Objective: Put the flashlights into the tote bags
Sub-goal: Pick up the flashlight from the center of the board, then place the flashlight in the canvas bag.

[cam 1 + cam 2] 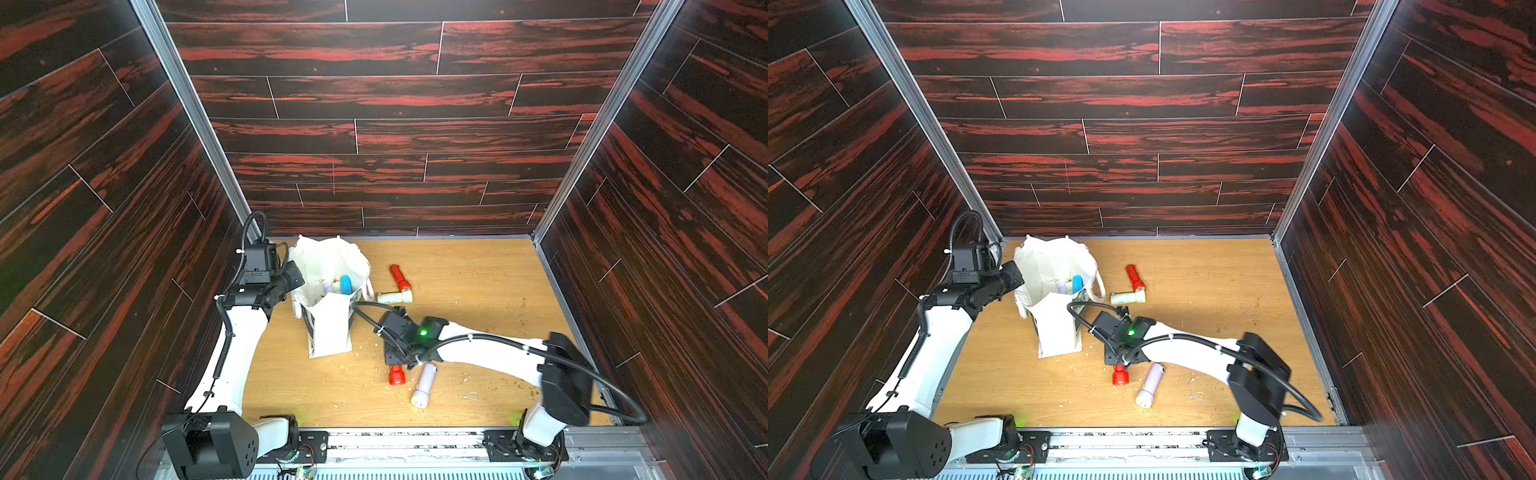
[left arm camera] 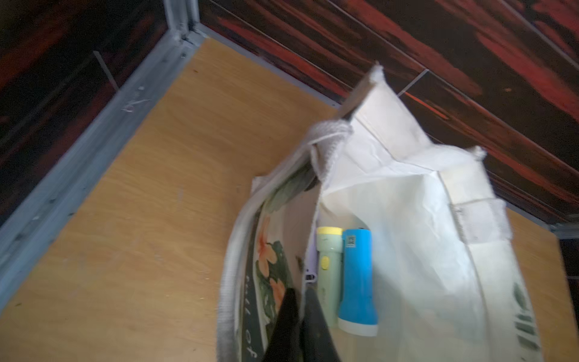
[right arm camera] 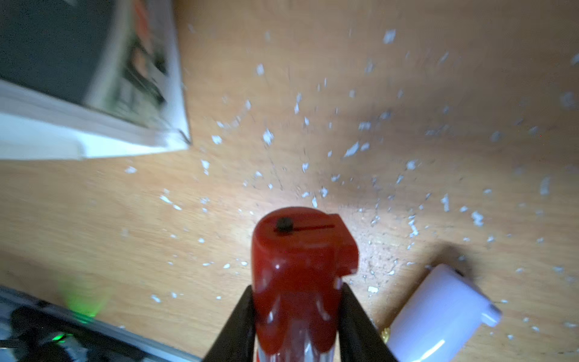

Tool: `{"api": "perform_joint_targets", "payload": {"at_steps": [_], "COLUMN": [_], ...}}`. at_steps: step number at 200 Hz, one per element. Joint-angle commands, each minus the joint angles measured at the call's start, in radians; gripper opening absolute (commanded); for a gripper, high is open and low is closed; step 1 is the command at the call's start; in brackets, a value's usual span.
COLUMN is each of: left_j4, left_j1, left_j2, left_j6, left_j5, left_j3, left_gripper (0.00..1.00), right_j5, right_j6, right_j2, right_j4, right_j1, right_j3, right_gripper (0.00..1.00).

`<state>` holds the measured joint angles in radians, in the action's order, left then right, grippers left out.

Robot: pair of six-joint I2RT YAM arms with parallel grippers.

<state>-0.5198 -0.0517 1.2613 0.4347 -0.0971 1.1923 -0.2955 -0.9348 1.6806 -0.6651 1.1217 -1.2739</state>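
Our right gripper (image 3: 297, 286) clamps the red flashlight (image 3: 300, 250) across its body, long axis pointing straight out from it — we judge the tote bag (image 1: 330, 328) near on its left, mouth higher, rim pinched by the left gripper (image 2: 300, 294).

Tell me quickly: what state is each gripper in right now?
Left gripper: closed, pinching the tote bag at its rim.
Right gripper: closed around a red flashlight.
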Motion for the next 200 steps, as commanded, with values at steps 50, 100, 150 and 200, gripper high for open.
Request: {"api": "perform_joint_targets", "payload": {"at_steps": [50,100,150,200], "left_j4": [0.158,0.180,0.174,0.192], "left_j1": [0.023,0.102,0.153,0.167], "left_j2": [-0.010,-0.001,0.006,0.009], "left_j6": [0.009,-0.009,-0.053,-0.048], "left_j5": [-0.365,-0.465,-0.536,-0.614], "left_j3": [-0.019,-0.017,-0.010,-0.007], "left_gripper": [0.00,0.00,0.00,0.00], "right_j5": [-0.073,-0.017,-0.008,-0.010], "right_j6": [0.094,0.172,0.248,0.305], "right_j2": [-0.239,-0.327,-0.304,-0.189], "right_j4": [0.034,0.052,0.045,0.039], "right_j1": [-0.099,-0.200,-0.248,-0.257], "right_j3": [0.004,-0.024,-0.130,-0.292], "right_gripper": [0.14,0.14,0.14,0.14]}}
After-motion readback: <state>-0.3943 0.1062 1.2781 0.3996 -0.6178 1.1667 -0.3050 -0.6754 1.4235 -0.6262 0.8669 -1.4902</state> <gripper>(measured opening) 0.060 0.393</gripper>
